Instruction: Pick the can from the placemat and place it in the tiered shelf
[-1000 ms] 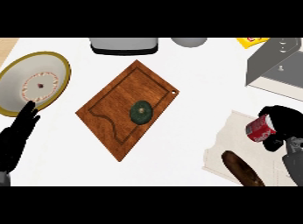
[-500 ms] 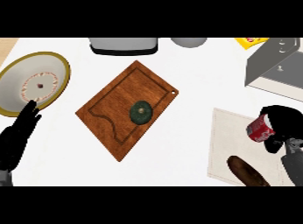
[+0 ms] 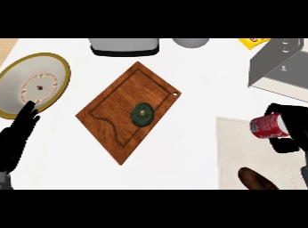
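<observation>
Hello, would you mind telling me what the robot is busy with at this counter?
The right hand has its fingers curled round a red can, holding it tilted above the pale placemat. The grey shelf stands beyond it at the counter's far right. The left hand rests open near the plate.

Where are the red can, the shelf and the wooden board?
can [image 3: 268, 126], head view, on its red side.
tiered shelf [image 3: 275, 67], head view, on its grey wall.
wooden board [image 3: 117, 111], head view, on its bare wood.
</observation>
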Action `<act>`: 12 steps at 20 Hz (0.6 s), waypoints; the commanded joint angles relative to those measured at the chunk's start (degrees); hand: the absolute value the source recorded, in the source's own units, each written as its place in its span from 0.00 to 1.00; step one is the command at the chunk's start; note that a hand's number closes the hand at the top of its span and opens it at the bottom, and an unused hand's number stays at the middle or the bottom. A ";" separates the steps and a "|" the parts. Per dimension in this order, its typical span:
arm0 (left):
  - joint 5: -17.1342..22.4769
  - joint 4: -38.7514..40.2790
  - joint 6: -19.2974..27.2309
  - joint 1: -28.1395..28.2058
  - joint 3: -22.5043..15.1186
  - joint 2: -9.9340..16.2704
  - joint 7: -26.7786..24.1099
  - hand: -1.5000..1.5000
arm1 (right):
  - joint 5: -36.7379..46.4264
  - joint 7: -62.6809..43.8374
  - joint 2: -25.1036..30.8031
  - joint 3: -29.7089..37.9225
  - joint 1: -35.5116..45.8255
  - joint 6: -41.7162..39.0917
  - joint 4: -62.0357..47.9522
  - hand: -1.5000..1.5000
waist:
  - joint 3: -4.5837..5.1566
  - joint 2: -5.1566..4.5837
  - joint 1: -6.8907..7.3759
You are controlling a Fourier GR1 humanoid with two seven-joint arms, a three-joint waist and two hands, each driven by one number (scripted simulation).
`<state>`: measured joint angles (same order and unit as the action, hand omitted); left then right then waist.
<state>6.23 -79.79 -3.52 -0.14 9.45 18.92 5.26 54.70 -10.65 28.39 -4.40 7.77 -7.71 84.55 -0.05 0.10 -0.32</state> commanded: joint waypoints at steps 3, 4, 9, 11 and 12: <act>-0.55 -0.35 -1.08 2.58 0.47 0.27 -2.06 0.50 | -8.83 13.65 3.73 8.37 -3.95 5.05 4.29 1.00 | 0.04 0.05 -0.11; -1.50 -2.10 1.24 -0.25 -0.46 -0.66 1.72 0.50 | -10.15 12.70 3.94 9.00 -4.49 2.62 7.89 1.00 | 0.04 0.08 -0.29; -0.22 -2.56 -0.49 0.99 0.33 -0.76 1.81 0.50 | -18.30 12.59 3.36 16.47 -10.75 -0.01 17.27 1.00 | 0.06 0.13 -0.51; -0.12 -5.06 0.73 3.51 0.90 -1.29 1.44 0.50 | -25.64 9.71 3.73 19.93 -13.52 -6.04 25.16 1.00 | 0.10 0.53 -1.26; 0.12 -3.96 -0.91 4.17 0.88 -0.51 1.24 0.50 | -28.61 7.30 2.99 21.32 -10.07 -7.89 23.58 1.00 | 0.10 0.31 -0.56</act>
<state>5.56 -82.71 -3.13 2.31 9.78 17.74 5.81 34.97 -0.08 32.02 11.92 -1.80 -10.06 101.99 0.02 0.34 -0.98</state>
